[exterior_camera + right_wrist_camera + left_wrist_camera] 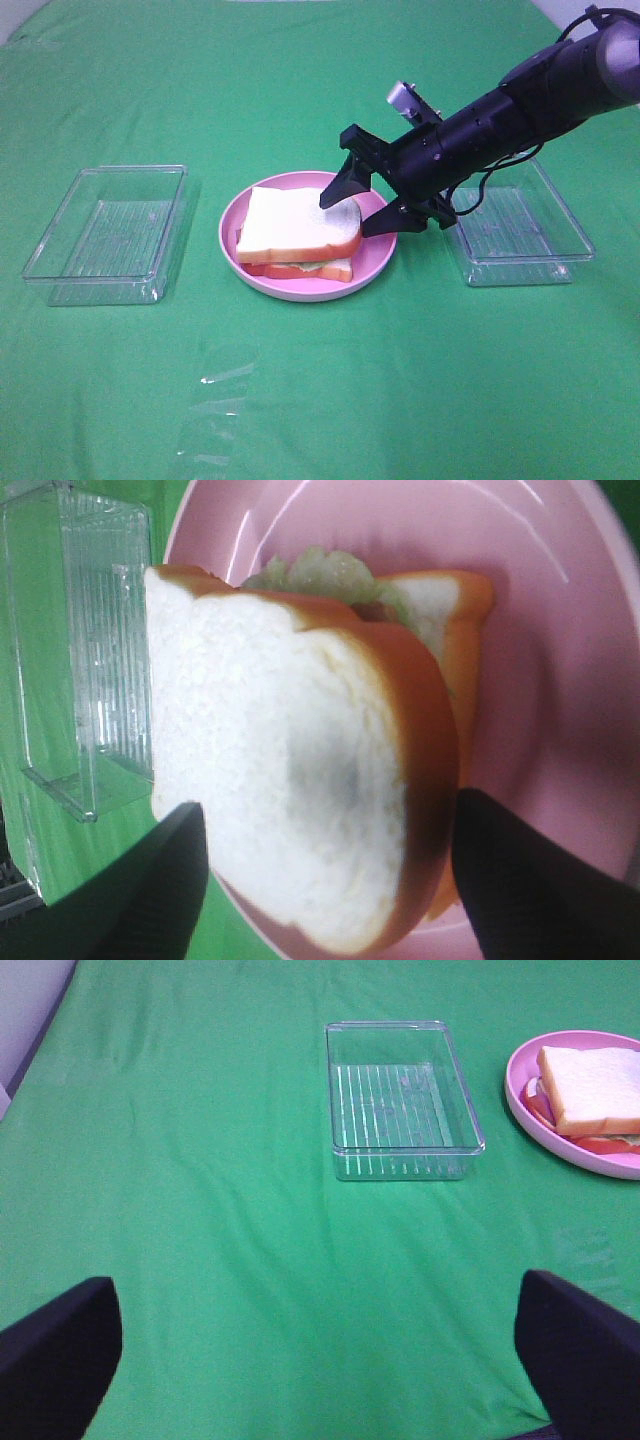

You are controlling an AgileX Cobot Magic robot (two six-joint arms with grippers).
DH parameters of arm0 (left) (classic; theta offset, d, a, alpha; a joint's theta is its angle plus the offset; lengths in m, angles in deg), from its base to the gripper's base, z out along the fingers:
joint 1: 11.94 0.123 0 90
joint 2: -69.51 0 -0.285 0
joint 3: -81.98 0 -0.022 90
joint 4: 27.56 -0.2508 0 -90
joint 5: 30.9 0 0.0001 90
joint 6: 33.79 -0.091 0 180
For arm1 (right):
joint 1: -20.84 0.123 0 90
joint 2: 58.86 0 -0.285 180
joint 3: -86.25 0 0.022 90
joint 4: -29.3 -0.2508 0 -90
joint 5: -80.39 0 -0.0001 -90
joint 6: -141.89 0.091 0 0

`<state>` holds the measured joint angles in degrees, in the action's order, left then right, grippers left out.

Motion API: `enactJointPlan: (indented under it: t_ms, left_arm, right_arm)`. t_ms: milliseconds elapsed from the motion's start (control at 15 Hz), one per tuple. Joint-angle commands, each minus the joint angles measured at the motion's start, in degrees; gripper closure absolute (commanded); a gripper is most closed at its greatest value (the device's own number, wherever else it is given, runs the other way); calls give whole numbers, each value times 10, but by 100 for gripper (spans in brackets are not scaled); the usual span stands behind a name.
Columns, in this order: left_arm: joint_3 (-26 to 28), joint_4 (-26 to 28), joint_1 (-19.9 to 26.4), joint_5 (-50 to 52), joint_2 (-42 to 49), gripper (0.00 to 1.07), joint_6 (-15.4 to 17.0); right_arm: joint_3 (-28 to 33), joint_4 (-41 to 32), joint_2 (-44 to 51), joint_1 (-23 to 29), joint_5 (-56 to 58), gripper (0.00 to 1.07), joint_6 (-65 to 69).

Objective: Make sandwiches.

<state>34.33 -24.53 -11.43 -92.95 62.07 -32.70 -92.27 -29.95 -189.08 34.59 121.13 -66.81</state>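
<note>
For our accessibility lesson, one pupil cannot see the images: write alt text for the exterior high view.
A black robot tool with open jaws hovers at the right edge of a white toy bread sandwich on a round pink plate. Two clear rectangular plastic trays, one on the left and one on the right, flank the plate on a green cloth.

surface: green cloth-covered table [320,400] | centre: round pink plate [380,262] | 9 o'clock: clear rectangular plastic tray [105,235] | 3 o'clock: second clear tray [525,245]
</note>
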Motion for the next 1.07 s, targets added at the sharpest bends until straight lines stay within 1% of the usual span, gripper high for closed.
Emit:
enactJointPlan:
  t_ms: [67, 200, 467, 600, 800, 867, 933, 1000, 1067]
  left_arm:
    - [0, -1, 1, 3, 12, 7, 2]
    - [0, -1, 1, 3, 12, 7, 2]
    - [0, -1, 1, 3, 12, 7, 2]
    - [0, -1, 1, 3, 12, 7, 2]
    - [0, -1, 1, 3, 12, 7, 2]
    - [0, -1, 1, 3, 12, 7, 2]
    - [0, -1, 1, 3, 12, 7, 2]
    - [0, -1, 1, 3, 12, 7, 2]
    - [0, -1, 1, 3, 12, 7, 2]
  right_arm:
    - [2, 38, 12, 0, 3, 39, 27]
    - [2, 72, 21, 0, 1, 38, 50]
    - [2, 92, 53, 0, -5, 38, 54]
    - [2, 116, 70, 0, -4, 37, 71]
    - [2, 213, 112, 0, -3, 29, 145]
    - [2, 254, 129, 0, -3, 28, 176]
    - [2, 278, 139, 0, -3, 28, 193]
    - [2, 323, 159, -1, -2, 28, 230]
    - [-10, 395, 187, -23, 48, 28, 287]
